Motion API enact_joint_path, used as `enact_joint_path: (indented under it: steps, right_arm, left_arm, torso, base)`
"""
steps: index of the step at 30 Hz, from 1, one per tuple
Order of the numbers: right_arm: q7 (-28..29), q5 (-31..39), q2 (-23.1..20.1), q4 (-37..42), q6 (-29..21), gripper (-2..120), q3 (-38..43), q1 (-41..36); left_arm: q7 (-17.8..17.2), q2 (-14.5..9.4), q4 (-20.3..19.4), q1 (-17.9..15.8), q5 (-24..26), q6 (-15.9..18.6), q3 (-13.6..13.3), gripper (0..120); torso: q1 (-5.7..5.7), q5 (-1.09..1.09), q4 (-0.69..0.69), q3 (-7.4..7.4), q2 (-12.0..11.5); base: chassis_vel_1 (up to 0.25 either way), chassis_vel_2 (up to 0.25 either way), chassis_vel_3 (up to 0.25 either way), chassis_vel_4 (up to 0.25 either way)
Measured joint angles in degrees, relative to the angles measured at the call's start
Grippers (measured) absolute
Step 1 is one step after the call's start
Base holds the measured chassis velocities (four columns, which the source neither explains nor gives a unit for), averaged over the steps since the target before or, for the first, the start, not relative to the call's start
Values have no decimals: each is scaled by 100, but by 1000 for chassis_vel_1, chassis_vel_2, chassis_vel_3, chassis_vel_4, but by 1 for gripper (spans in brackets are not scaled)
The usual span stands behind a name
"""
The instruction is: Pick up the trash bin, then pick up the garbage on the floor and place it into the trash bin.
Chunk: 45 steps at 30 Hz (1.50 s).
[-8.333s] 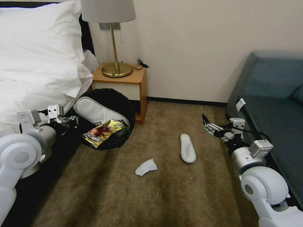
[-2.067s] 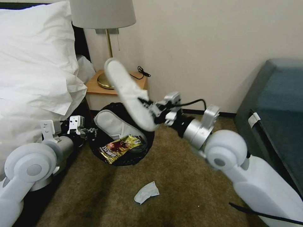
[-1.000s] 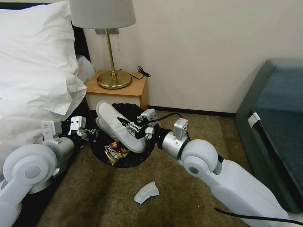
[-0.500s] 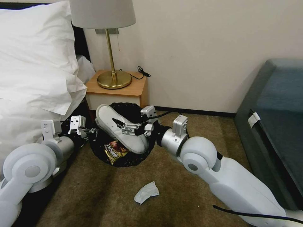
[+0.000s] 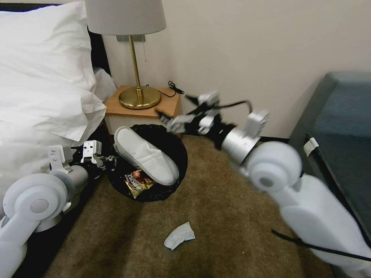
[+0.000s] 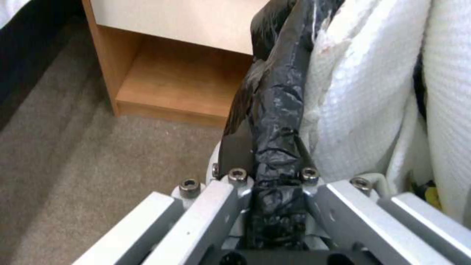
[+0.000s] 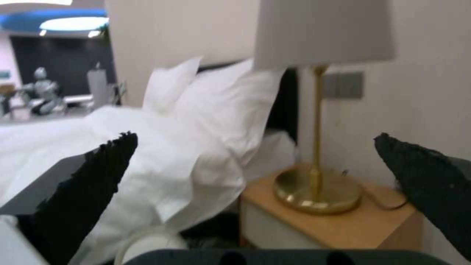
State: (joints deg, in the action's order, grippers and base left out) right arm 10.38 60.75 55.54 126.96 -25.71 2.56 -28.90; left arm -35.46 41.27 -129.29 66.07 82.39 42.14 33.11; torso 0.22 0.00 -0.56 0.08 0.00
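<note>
The trash bin [image 5: 181, 153], lined with a black bag, tilts toward me beside the bed. My left gripper [image 5: 109, 159] is shut on its rim; the left wrist view shows the fingers [image 6: 235, 154] clamping the crinkled black bag [image 6: 277, 99]. A white slipper [image 5: 145, 154] lies across the bin's mouth, and a red and gold snack wrapper [image 5: 137, 182] pokes out below it. White slipper fabric [image 6: 363, 92] presses against the bag. My right gripper [image 5: 176, 108] hangs open and empty above the bin's far side, its black pads [image 7: 83, 191] spread wide. A crumpled white tissue [image 5: 179, 235] lies on the carpet.
A wooden nightstand [image 5: 158, 106] with a brass lamp [image 5: 136, 73] stands against the wall just behind the bin. The bed with white pillows [image 5: 42, 77] fills the left side. A blue-grey sofa [image 5: 340, 127] borders the right. Brown carpet [image 5: 216, 216] lies open between them.
My right gripper carried the second slipper from the floor to the bin, let it go there, and has now risen away open. The slipper rests in the bin. The left arm shifted a little.
</note>
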Motion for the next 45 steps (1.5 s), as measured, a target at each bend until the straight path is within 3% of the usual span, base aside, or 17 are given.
enact_joint_path:
  steps: [7,12,17,21,24,29,45]
  right_arm:
    - [256,415,-476,42,-178,105,570,-192]
    - [249,479,-1062,21,-401,100,1044,-1231]
    - [265,306,-1208,-218,-416,100,1006,-1857]
    - [-205,-139,-1494,-678,-167,100,947,-2568]
    - [-369,-330,-1506,-848,-21,100,931,-2729]
    - [-880,-1179,-1246,-1601,737,100,703,-3398]
    - [-1595,-2961,-601,-2356,1264,100,85,-3980]
  left_arm:
    - [44,34,11,-27,-31,0,64,3]
    - [73,34,21,-59,-29,0,165,3]
    - [59,45,-40,-81,-25,0,219,3]
    - [54,47,-50,-90,-26,0,243,3]
    - [55,49,-64,-90,-24,0,252,3]
    - [53,-4,-92,-114,22,0,304,3]
    - [57,-51,-170,-151,83,0,288,3]
  torso:
    - [0,0,0,0,0]
    - [0,1,-2,0,0]
    - [0,1,0,0,0]
    - [0,-1,-1,0,0]
    - [0,0,-2,0,0]
    - [0,2,-1,0,0]
    - [0,-1,0,0,0]
  base:
    - [0,0,0,0]
    - [0,0,0,0]
    - [0,0,0,0]
    - [0,0,0,0]
    - [0,0,0,0]
    - [0,0,0,0]
    - [0,0,0,0]
